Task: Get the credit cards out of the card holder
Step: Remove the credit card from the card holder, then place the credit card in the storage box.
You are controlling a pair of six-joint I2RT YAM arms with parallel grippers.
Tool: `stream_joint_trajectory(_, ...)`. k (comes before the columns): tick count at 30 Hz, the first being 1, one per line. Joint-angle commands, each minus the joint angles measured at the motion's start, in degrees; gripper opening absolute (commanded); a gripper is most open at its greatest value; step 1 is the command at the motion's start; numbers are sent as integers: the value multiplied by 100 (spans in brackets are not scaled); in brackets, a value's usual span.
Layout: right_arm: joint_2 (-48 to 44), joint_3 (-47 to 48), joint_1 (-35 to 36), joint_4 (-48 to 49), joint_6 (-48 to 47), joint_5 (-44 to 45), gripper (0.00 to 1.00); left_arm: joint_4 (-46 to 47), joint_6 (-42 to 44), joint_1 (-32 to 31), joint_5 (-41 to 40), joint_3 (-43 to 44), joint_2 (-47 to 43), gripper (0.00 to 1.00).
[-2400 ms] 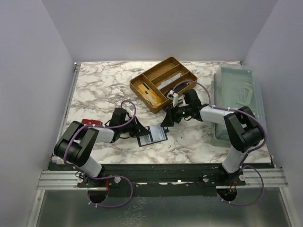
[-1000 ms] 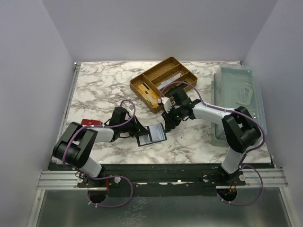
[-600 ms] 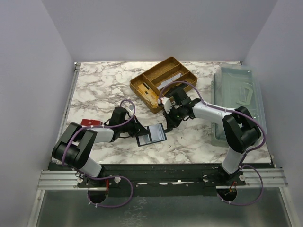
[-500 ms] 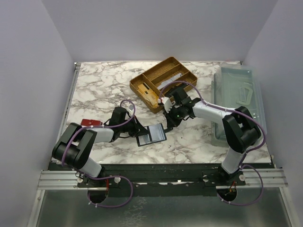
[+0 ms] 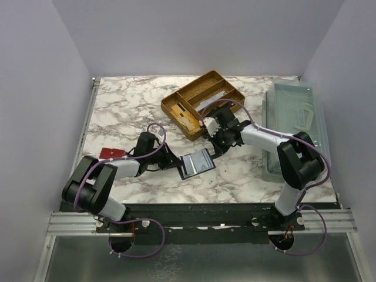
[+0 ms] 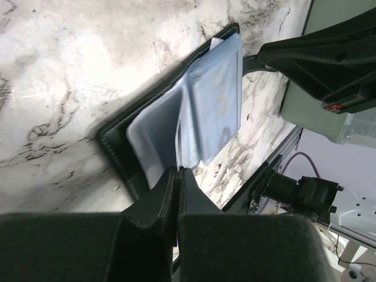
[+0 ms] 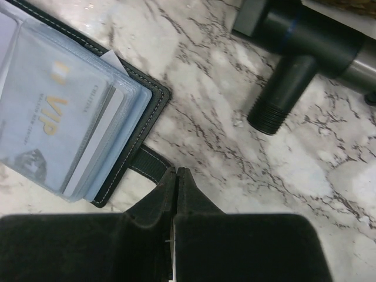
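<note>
The black card holder [image 5: 197, 163] lies open on the marble, between the two arms. Pale grey-blue credit cards [image 7: 53, 117] sit in its clear sleeves, the top one lettered VIP in gold; the left wrist view shows the cards [image 6: 217, 106] too. My left gripper [image 5: 176, 161] is shut on the holder's near-left edge [image 6: 176, 147], at the sleeves. My right gripper [image 5: 212, 151] is shut on the holder's black strap [image 7: 150, 164], which sticks out from its right edge.
A golden compartment tray [image 5: 202, 103] stands behind the holder. A clear plastic bin [image 5: 296, 126] runs along the right edge. A small red object [image 5: 111, 153] lies by the left arm. A dark grey tube [image 7: 294, 76] lies on the marble near the tray.
The right gripper came down to the holder's right edge and shut on the strap. The holder then slid right and slightly back, and the left gripper barely moved.
</note>
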Motion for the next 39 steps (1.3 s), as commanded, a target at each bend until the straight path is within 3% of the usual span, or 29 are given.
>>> stream_joint_trajectory(1,-24,93,-101,-95,-151,476,0,-333,166,91,-187,-70,-241,0)
stream_joint_trajectory(6,-97,96,-229,-151,-175,305,2,-685,254,155,-235,-76,-817,0)
stream_joint_trajectory(11,-239,135,-304,-244,-175,-246,39,-1707,791,167,-542,392,-1466,0)
stream_joint_trajectory(16,-479,168,-488,-294,-125,-901,57,-2614,1685,261,-722,1274,-1542,0)
stream_joint_trajectory(23,-1090,128,-1020,-359,-283,-2055,72,-3819,3374,366,-386,3572,-209,0)
stream_joint_trajectory(34,-1924,-80,-1710,-124,-428,-2998,74,-5508,5896,418,-1237,7996,2650,0)
stream_joint_trajectory(39,-1967,-90,-1925,-115,-465,-3040,74,-5831,6681,419,-867,9645,3827,0)
